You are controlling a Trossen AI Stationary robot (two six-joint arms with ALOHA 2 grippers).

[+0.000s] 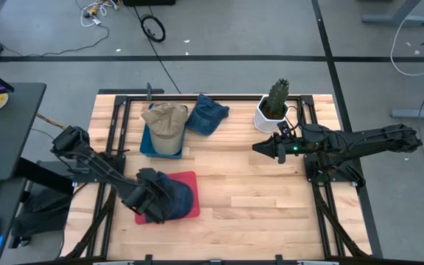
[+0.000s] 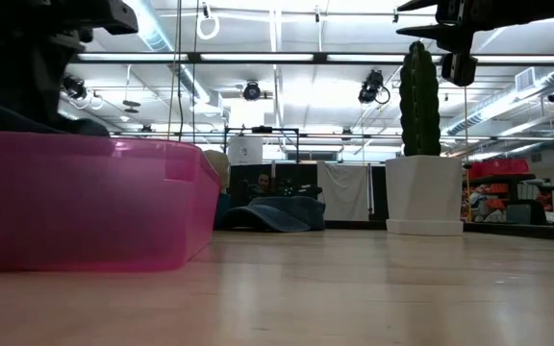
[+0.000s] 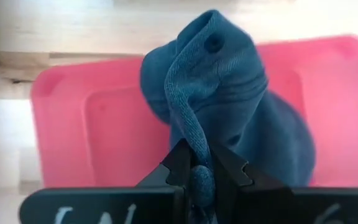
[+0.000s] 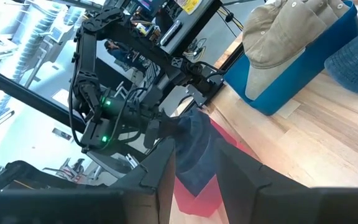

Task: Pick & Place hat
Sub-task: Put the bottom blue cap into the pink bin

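High view: at the table's (image 1: 271,221) front-left corner the left gripper (image 1: 150,200) is clamped on a fold of the dark blue hat (image 1: 177,196), over the red tray (image 1: 192,179). Toward the back edge a tan hat (image 1: 166,120) sits in a blue bin (image 1: 147,142), beside another blue hat (image 1: 208,114). Near the back-right corner's potted cactus (image 1: 274,103), the right gripper (image 1: 260,147) hovers, jaws partly apart, holding nothing.

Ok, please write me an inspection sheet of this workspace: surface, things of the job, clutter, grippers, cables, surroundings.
Surface: wooden table, black frame rails at its sides.
Job's things: blue hat over the red tray; tan hat in the blue bin; second blue hat on the table.
Clutter: potted cactus.
Grippers: left gripper shut on the blue hat; right gripper empty, beside the cactus.
Cables: black cable on the floor.
Surroundings: grey floor, desk at left.
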